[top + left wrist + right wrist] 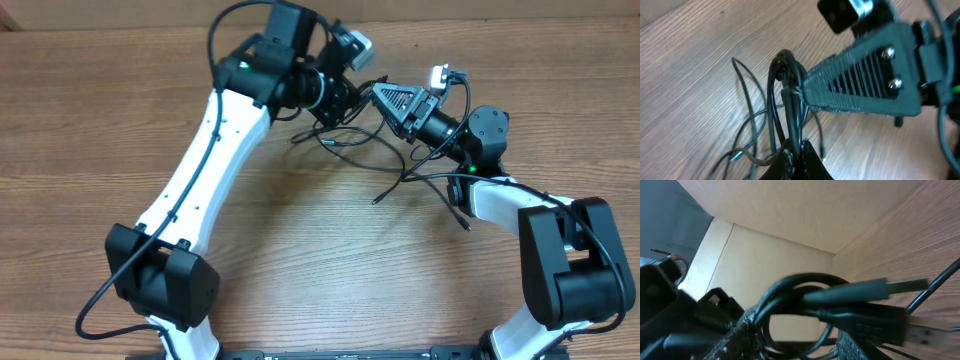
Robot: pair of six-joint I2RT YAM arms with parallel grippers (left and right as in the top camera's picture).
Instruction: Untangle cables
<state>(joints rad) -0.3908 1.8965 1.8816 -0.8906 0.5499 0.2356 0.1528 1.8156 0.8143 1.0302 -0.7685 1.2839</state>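
Left wrist: glossy thin black cables (774,100) looped, bunched over woodgrain table (690,75)

Bright even light, soft shadows; cables (850,294) blur in both wrist views

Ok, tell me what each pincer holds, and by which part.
Left pincer: the cables, clamped below their loop. Right pincer: the same cables, at the loop itself.

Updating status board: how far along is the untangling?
Done: nothing separated yet; the cables are one knot. In hand: left gripper clamps the bundle, right gripper sits at it, grip unclear. Left: pull every strand apart; loose ends trail on the table.
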